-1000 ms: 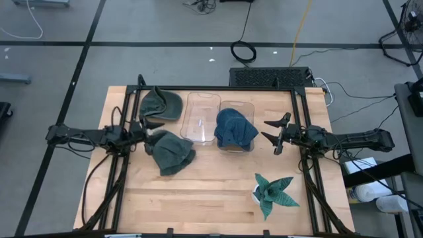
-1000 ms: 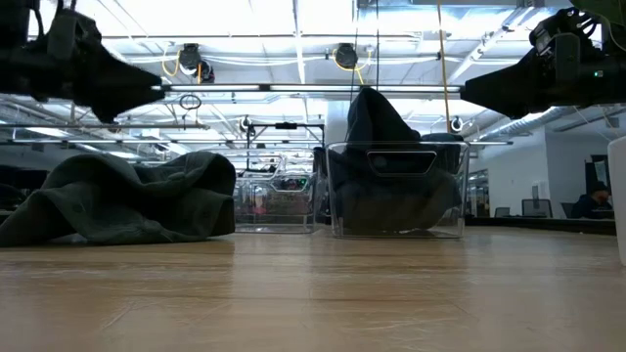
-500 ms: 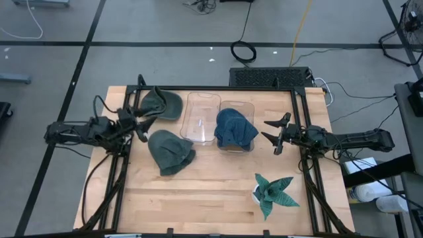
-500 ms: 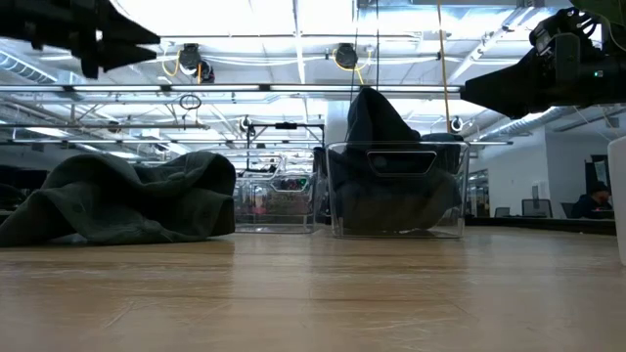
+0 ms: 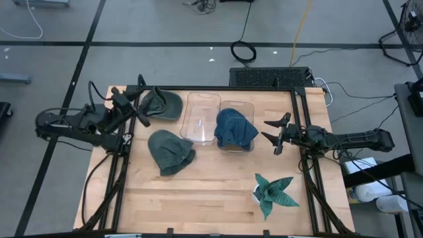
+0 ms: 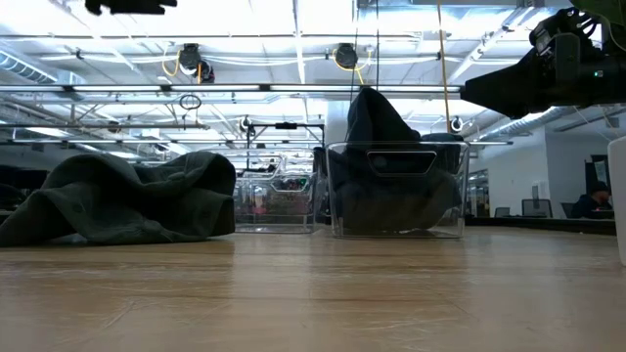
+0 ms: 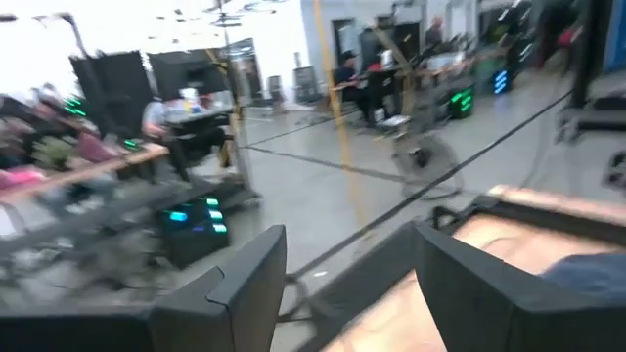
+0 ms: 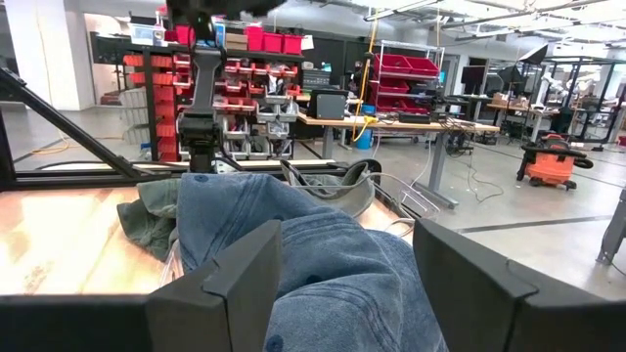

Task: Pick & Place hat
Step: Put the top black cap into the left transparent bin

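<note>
A grey-green hat (image 5: 170, 151) lies flat on the table's left half and shows in the low view as a slumped mound (image 6: 122, 200). A darker green hat (image 5: 162, 104) lies near the far left corner. A blue hat (image 5: 234, 128) sits in a clear bin (image 5: 246, 109), bulging above the rim (image 6: 377, 115) (image 8: 313, 259). My left gripper (image 5: 140, 112) (image 7: 347, 264) hangs open, raised above the table's left edge beside the dark green hat. My right gripper (image 5: 273, 135) (image 8: 342, 264) is open, held level right of the bin and pointing at the blue hat.
A second clear bin (image 5: 201, 118) stands beside the first, nothing in it. A green paper plant (image 5: 274, 191) sits on the near right of the table. Black frame rails (image 5: 218, 89) run along the far edge and both sides. Bare wood lies along the near edge (image 5: 198, 205).
My left gripper has risen from the left edge of the grey-green hat, drawn back toward the table's far left corner and tipped upward, leaving the low view at its top. The grey-green hat lies where it was. The right arm has kept still.
</note>
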